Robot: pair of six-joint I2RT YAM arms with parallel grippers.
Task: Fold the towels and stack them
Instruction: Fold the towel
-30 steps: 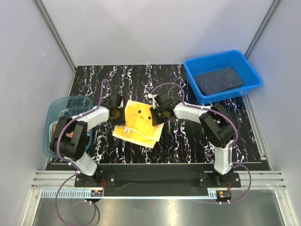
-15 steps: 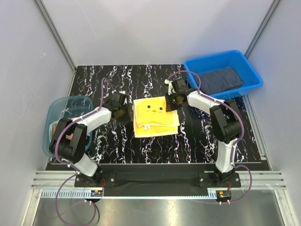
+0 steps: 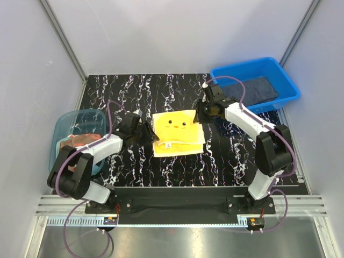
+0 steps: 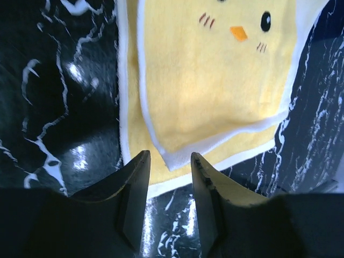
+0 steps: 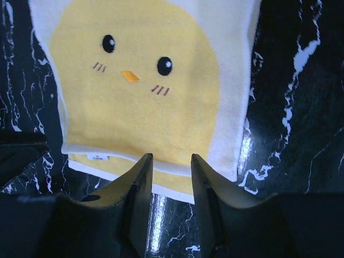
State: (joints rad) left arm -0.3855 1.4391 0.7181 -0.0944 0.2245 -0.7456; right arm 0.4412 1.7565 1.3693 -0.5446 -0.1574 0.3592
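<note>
Black marbled counter (image 3: 161, 91) carries everything. Far right: blue bin (image 3: 263, 107) with the dark slate-blue towel (image 3: 252, 90) lying flat in it, already folded. I judge this to be the start of the stack. Left edge: translucent teal tub (image 3: 80, 112) holding a reddish cloth (image 3: 80, 141), bunched, detail too small to read, presumably waiting its turn. Centre of counter: yellow towel (image 3: 177, 131), chick face up, folded so that an upper layer sits on a lower one. The layers are not flush; the lower layer's white border shows past the upper along the near and left sides. The towel lies flat and free, well apart from bin and tub, between the two arms. Left hand (image 3: 152, 135) sits low at the towel's left edge; right hand (image 3: 200, 115) is at its far-right corner. Both face inward at the cloth from opposite sides, a placement that would suit squaring the fold or taking corners for another fold. Left wrist view: fingers (image 4: 134, 183) spread, the corner of the upper layer showing in the gap just beyond the tips, nothing clamped. Right wrist view: fingers (image 5: 137, 183) likewise spread, the towel's edge and a small white label (image 5: 99, 157) just ahead, nothing held. Judgement: this towel is at least once folded; a further fold or transfer to the bin is outstanding.
</note>
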